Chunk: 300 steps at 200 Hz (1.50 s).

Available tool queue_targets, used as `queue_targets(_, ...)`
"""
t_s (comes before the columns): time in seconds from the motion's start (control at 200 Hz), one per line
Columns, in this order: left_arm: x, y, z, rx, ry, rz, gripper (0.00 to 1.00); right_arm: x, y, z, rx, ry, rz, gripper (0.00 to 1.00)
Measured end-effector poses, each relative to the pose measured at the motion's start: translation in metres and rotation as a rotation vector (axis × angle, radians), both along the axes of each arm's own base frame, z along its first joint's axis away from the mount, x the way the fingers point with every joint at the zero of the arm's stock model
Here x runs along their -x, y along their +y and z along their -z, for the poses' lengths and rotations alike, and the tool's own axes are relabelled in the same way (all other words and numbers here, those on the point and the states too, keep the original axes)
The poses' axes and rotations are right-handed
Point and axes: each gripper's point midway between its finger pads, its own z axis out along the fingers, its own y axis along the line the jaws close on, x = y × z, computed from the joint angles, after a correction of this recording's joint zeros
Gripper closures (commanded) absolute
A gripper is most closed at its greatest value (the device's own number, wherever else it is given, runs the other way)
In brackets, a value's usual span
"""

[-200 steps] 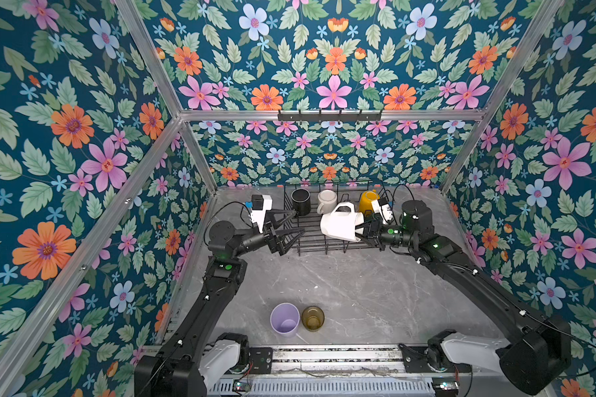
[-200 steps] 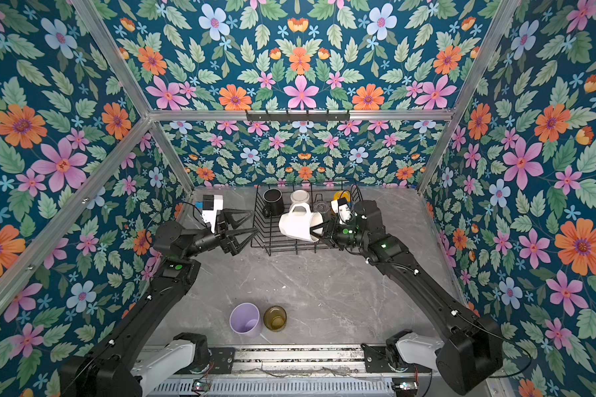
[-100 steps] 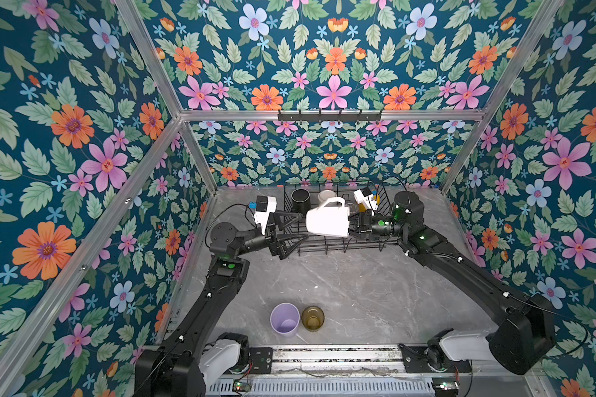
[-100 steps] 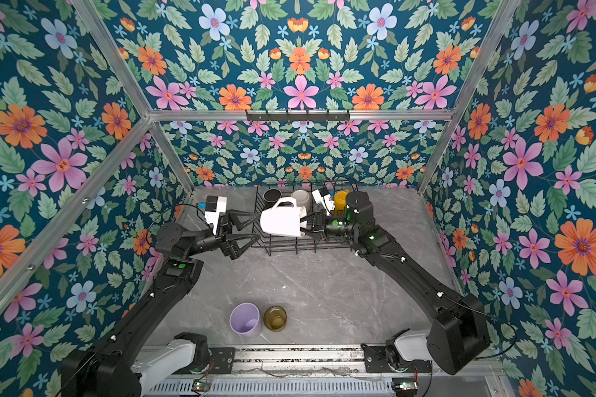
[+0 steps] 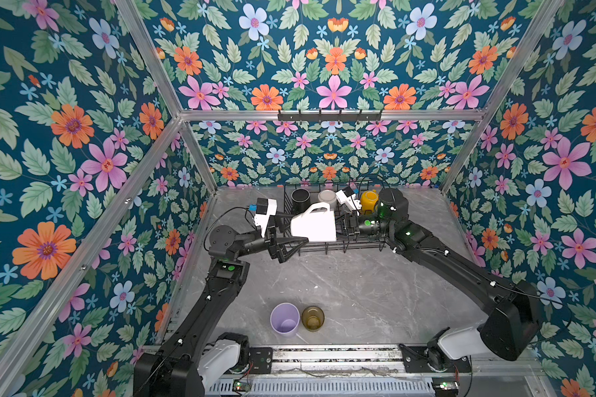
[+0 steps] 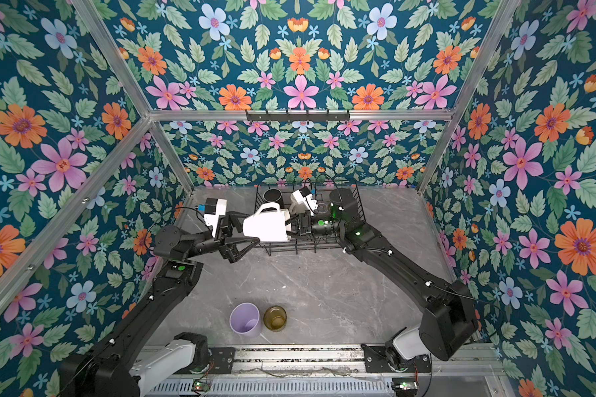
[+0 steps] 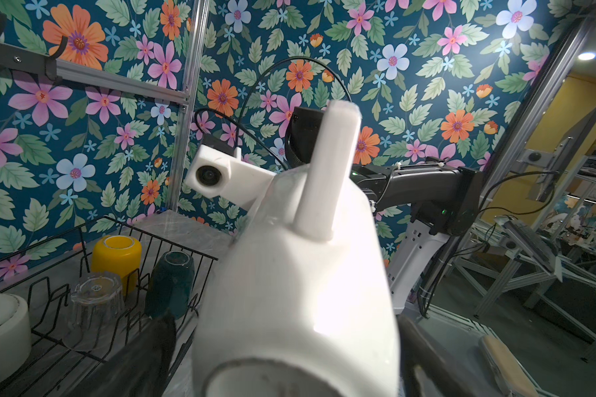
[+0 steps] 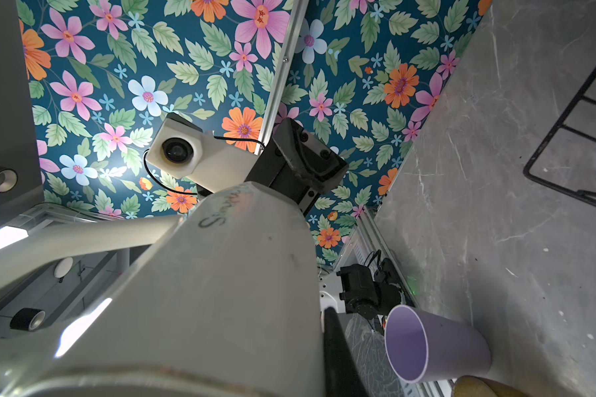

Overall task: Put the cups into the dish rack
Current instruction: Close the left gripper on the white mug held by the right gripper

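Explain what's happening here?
The right hand is shut on the rim of the tall white mug, holding it sideways above the dish rack. The left hand is open, with the mug's base between its fingers; likely a handover. The yellow mug and four others sit in the rack; the lilac tumbler and amber glass wait on the table.

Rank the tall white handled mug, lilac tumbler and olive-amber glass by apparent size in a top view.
1. tall white handled mug, clearly largest
2. lilac tumbler
3. olive-amber glass, standing beside the tumbler
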Motion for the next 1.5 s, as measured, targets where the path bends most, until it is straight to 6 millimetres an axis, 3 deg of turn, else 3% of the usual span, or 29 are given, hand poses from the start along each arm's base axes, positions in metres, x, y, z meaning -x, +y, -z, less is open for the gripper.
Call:
queue_targets(0.45,0.005,-0.001,-0.001,0.007,-0.006,0.020,0.00,0.003,0.025,0.005,-0.009,0.002,-0.068,1.00)
queue_targets(1.17,0.012,-0.006,0.000,0.001,-0.005,0.056,0.11,0.005,0.036,0.006,-0.020,0.011,-0.116,1.00)
queue_targets(1.5,0.015,-0.005,-0.002,0.002,-0.012,0.059,0.01,0.006,0.037,0.007,-0.019,0.019,-0.119,1.00)
